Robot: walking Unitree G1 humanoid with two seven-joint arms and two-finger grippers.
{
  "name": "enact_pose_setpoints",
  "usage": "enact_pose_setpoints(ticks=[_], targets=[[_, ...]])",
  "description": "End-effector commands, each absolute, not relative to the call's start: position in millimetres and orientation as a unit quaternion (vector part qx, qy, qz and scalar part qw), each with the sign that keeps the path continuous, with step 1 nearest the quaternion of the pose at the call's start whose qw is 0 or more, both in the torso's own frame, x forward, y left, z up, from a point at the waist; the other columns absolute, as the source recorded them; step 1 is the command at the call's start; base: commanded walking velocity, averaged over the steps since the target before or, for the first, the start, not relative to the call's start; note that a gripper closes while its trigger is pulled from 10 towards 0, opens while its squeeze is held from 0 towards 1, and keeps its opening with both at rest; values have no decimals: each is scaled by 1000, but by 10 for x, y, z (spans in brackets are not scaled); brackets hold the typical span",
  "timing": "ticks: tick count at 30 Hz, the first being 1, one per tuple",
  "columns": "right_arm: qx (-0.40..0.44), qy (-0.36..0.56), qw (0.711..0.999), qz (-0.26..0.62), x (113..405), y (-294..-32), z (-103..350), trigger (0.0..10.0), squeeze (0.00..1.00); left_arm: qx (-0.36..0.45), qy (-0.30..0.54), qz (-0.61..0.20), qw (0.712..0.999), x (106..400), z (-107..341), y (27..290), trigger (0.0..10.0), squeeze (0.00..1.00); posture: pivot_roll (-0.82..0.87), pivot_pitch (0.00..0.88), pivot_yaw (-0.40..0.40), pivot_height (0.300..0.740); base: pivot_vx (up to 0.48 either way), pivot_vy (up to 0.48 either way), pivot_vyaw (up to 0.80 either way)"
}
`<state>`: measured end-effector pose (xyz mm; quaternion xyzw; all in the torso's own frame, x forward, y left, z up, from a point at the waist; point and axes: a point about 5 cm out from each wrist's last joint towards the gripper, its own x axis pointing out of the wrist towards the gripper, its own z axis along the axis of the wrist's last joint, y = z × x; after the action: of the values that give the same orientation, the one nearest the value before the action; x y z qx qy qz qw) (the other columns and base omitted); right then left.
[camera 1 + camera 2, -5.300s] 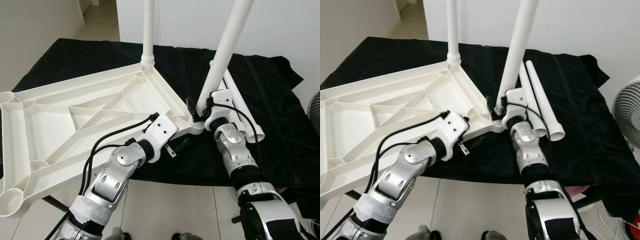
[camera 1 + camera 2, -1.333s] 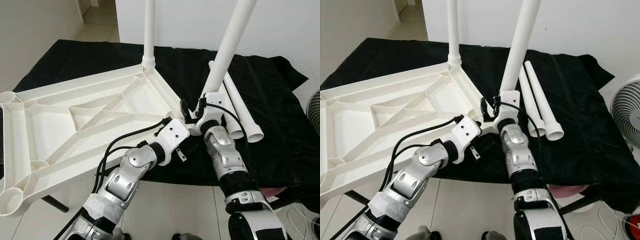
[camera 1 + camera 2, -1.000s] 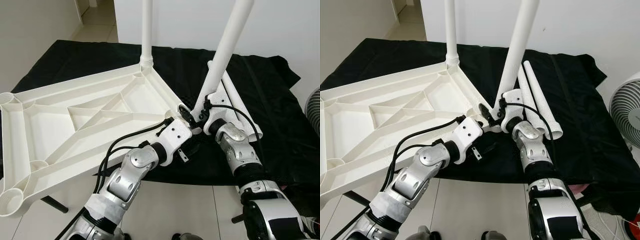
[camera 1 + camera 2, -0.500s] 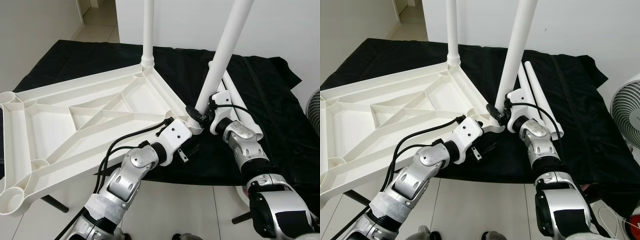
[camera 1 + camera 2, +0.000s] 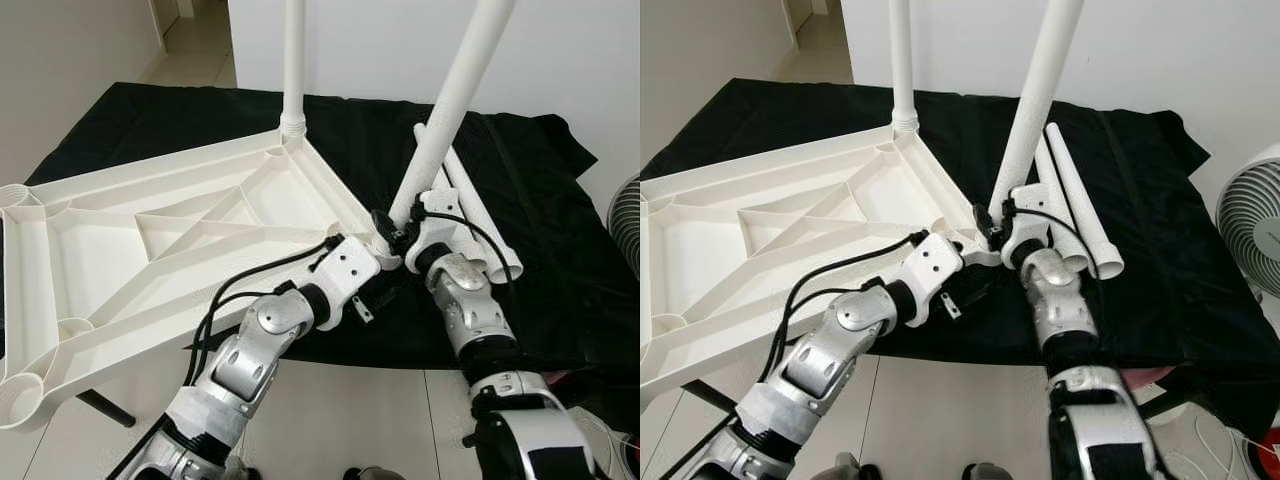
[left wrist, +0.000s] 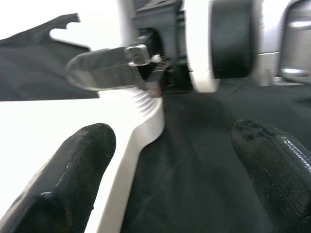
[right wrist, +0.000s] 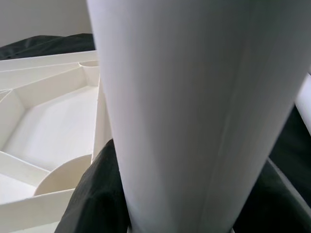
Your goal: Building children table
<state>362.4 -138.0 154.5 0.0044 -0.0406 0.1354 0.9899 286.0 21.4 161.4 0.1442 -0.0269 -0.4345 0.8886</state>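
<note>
An upturned white tabletop [image 5: 170, 235] is seen lying across the left of the black-draped counter [image 5: 540, 250], ribs up so its corner sockets can take legs. The left end effector [image 6: 165, 160], fingers spread, is held beside the near corner, seemingly to steady it. One leg [image 5: 292, 60] stands fitted at the far corner; a second leg [image 5: 450, 110] is pinched, tilted, by the right end effector [image 5: 395, 232]. Two spare legs [image 5: 1075, 215] lie alongside.

Both silver arms reach forward and meet in the middle. The left gripper [image 6: 167, 160] has its jaws wide apart, pointing toward two o'clock. The right gripper [image 5: 392, 232] points toward eleven o'clock, jaws squeezed tight.
</note>
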Motion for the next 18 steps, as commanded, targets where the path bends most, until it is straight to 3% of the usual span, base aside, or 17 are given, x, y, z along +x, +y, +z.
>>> enact_pose_setpoints(ticks=[1,11,18], targets=[[12,-21,995,100,3575,-1354,1449,10000,0,151,-24,-423,893,2895,1592,251,10000,0,-111,25,-4,740,0,0,0],[28,-70,997,-14,3330,-1120,1542,10000,0,150,-19,-407,901,2931,1555,331,10000,0,-111,6,-12,740,0,0,0],[36,-57,998,13,3319,-1074,1525,10000,0,153,-15,-408,900,2917,1522,365,10000,0,-109,0,-13,740,0,0,0]])
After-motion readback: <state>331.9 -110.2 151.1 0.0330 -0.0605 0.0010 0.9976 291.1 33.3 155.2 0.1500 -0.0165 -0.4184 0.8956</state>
